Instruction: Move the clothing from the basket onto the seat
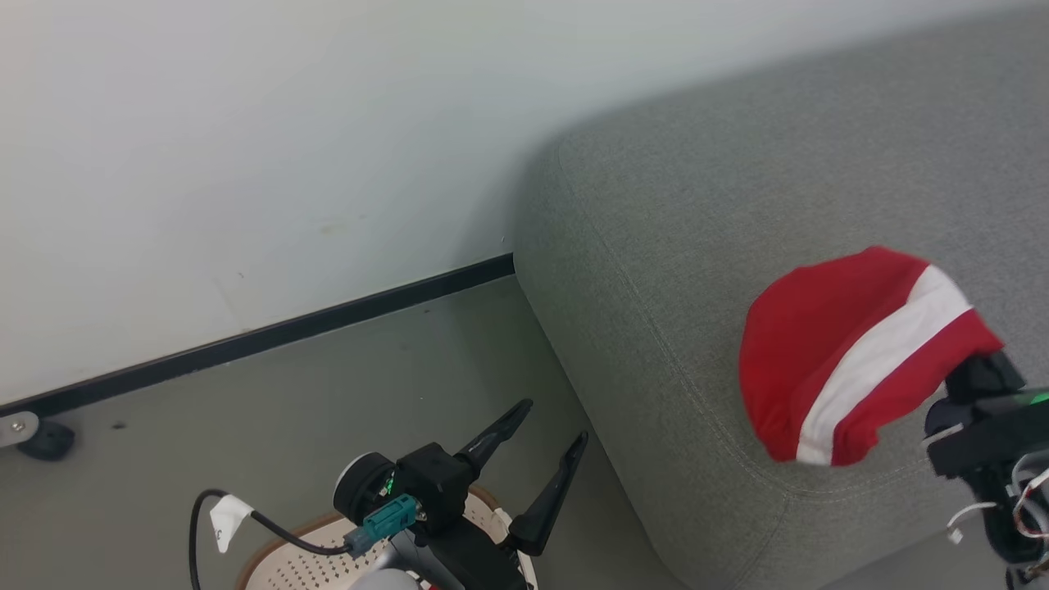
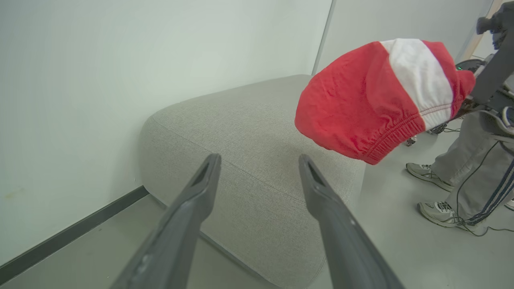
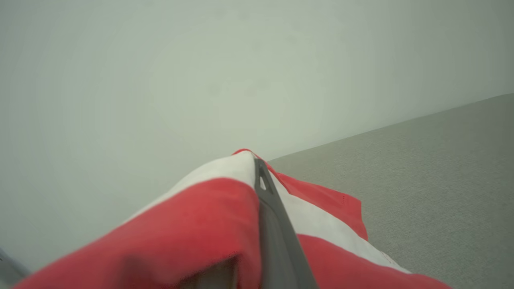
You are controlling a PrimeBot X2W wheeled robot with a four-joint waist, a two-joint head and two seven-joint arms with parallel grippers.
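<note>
Holds left gripper (image 1: 556, 419) splayed near basket (image 1: 283, 537) on grey floor (image 1: 328, 369). Clamps right gripper (image 3: 259, 170) on red garment (image 1: 819, 344) above grey seat (image 1: 697, 205), beside white wall (image 1: 246, 123).

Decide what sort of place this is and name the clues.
Probably a lab or test room staged like a lounge: a grey sofa seat beside a bare pale wall with dark skirting, a plain grey floor, and a person standing by.

White wall (image 1: 246, 123) w/ black baseboard (image 1: 262, 333), grey floor (image 1: 328, 393), caster (image 1: 47, 440), person's legs (image 2: 466, 146) & sneakers (image 2: 437, 210).
</note>
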